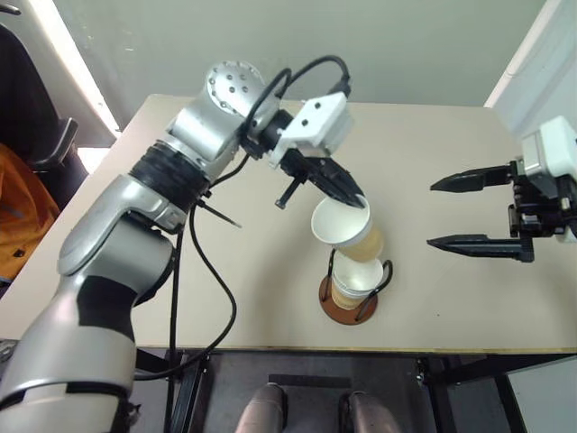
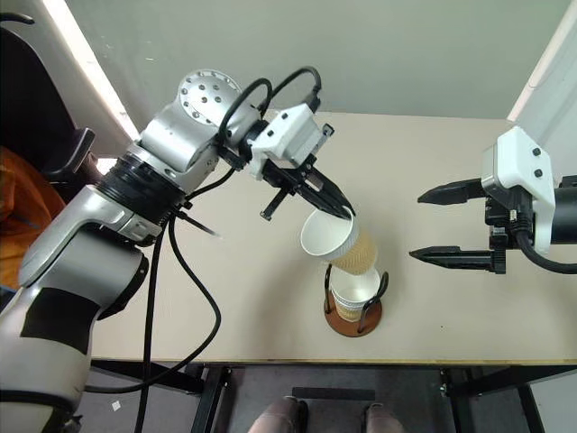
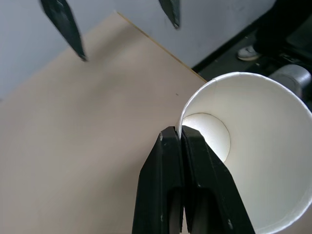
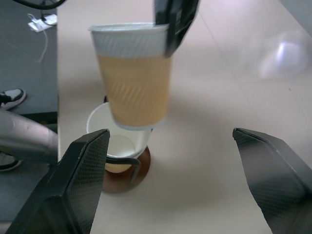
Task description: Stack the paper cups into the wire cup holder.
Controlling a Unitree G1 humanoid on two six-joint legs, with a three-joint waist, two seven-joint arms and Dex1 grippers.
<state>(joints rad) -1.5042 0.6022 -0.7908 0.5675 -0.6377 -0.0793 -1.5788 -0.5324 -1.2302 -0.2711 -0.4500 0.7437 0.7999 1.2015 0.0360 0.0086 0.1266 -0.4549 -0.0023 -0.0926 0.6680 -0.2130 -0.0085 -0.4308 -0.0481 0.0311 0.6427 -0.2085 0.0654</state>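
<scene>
My left gripper is shut on the rim of a paper cup, one finger inside and one outside. The cup hangs tilted just above the wire cup holder, whose reddish-brown base stands near the table's front edge. Another paper cup sits upright between the holder's black wire loops. In the left wrist view the black fingers pinch the white rim of the held cup. My right gripper hovers open to the right of the holder. From its wrist view the held cup hangs over the seated cup.
The tan table has bare room behind and on both sides of the holder. Its front edge runs just below the holder's base. An orange item and a dark chair stand off the table's left side.
</scene>
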